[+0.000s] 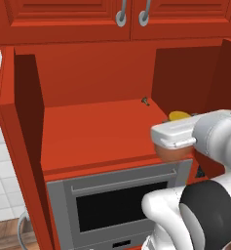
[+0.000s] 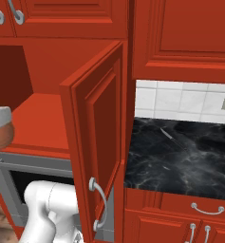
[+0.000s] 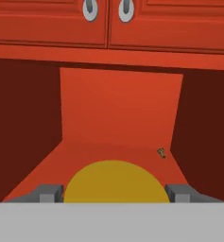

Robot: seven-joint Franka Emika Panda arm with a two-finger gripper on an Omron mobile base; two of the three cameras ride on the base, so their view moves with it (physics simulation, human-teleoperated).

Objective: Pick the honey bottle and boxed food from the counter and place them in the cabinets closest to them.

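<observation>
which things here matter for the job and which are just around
Job:
- honey bottle, held in the pincer
- open cabinet, its shelf bare but for a small brass thing at the back right
- counter

Just around:
- oven
- wall tiles
- closed upper cabinets

— Where is the arm?
— It rises from the base in a bent elbow, white links on dark joints, and the forearm reaches forward, about level.
— And the hand (image 3: 113, 193)?
— Held level, pointing straight ahead. Its two dark fingers (image 3: 47, 194) stand well apart, closed on the honey bottle (image 3: 112, 182) between them.
</observation>
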